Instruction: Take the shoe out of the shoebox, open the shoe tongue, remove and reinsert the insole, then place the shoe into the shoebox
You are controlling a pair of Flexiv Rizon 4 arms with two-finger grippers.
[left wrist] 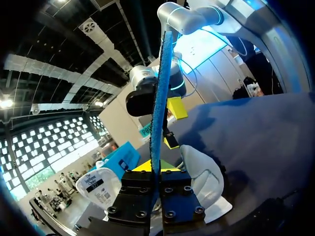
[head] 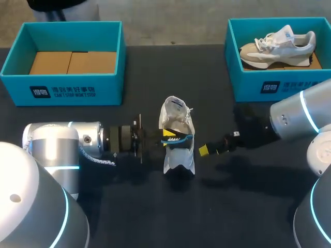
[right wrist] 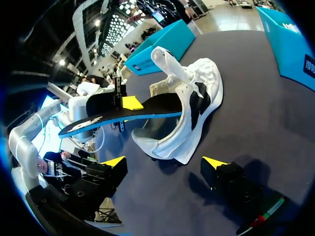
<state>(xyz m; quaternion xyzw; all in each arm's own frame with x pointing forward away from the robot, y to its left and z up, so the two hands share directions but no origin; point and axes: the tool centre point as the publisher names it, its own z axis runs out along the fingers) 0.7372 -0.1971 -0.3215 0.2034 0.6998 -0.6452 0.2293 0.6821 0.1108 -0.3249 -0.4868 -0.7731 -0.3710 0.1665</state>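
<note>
A white shoe stands on the dark table between my two arms, its tongue lifted. A black insole with a blue edge sticks half out of its opening. My left gripper comes in from the left and is shut on the insole, which runs edge-on between its fingers in the left wrist view. My right gripper stands open just right of the shoe, nothing between its fingers. A second shoe lies in the teal shoebox at the back right.
Another teal shoebox at the back left holds only brown cardboard. The table's front shows bare dark cloth.
</note>
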